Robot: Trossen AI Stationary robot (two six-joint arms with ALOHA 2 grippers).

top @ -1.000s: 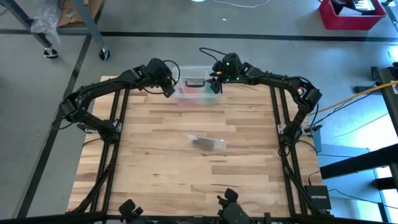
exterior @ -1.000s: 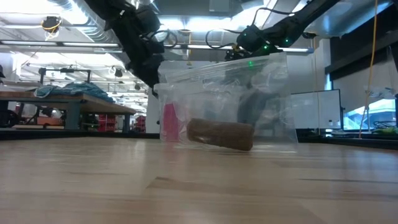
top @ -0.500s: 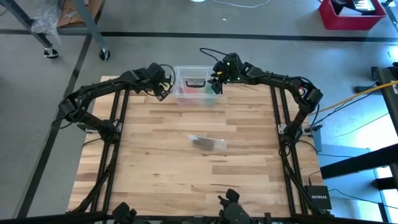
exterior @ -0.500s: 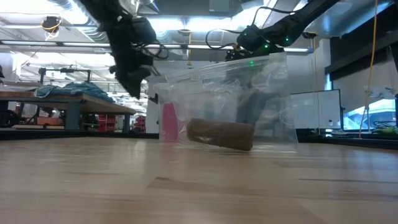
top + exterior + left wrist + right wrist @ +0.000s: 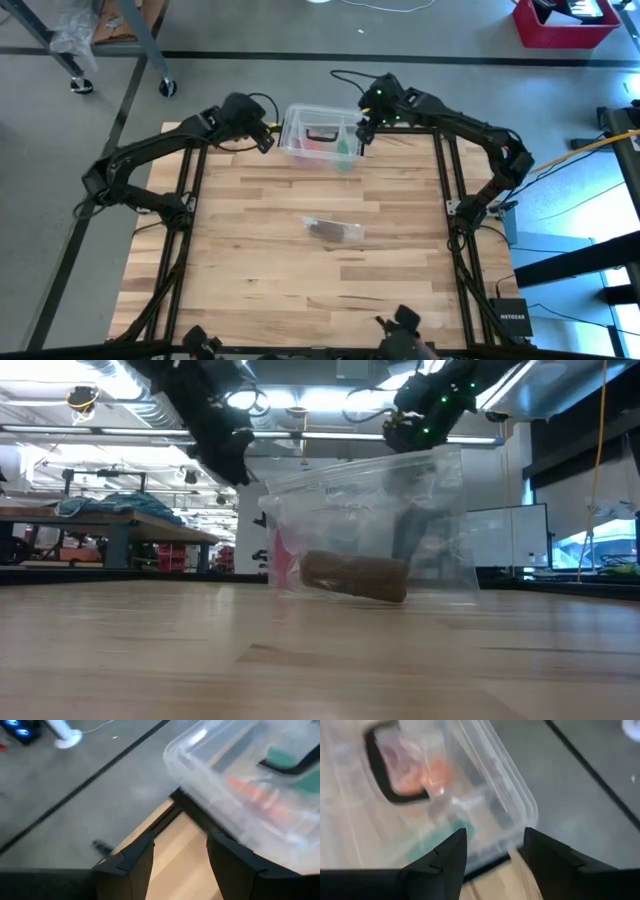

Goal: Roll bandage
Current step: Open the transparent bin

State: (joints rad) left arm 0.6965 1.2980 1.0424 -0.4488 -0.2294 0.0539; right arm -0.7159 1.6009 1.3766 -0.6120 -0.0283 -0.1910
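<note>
The bandage (image 5: 325, 230) is a small brown roll (image 5: 355, 575) inside a clear plastic bag (image 5: 345, 230) that lies on the middle of the table. No gripper is near it. At the table's far edge, my right gripper (image 5: 362, 135) is at the right end of a clear plastic box (image 5: 320, 138) with a black handle. My left gripper (image 5: 268, 140) hovers open just off the box's left end, with nothing between its fingers (image 5: 137, 855). My right gripper is open just above the box's right end (image 5: 490, 845), near a corner, holding nothing. It comes slanting down from the table's right side. That end of the box sits on the table and the box is level.
The box holds pink, orange and green items (image 5: 345, 150) and sits right at the table's far edge (image 5: 165, 815). Bare wood lies all around the bag. The arms' frames run along the left and right edges (image 5: 450, 215).
My right gripper has risen and gone a little toward the table's right edge. The box has shifted that way and turned slightly, staying down on the table. My left gripper has drawn back from the box's left end and risen slightly. The bag and the roll have stayed put.
</note>
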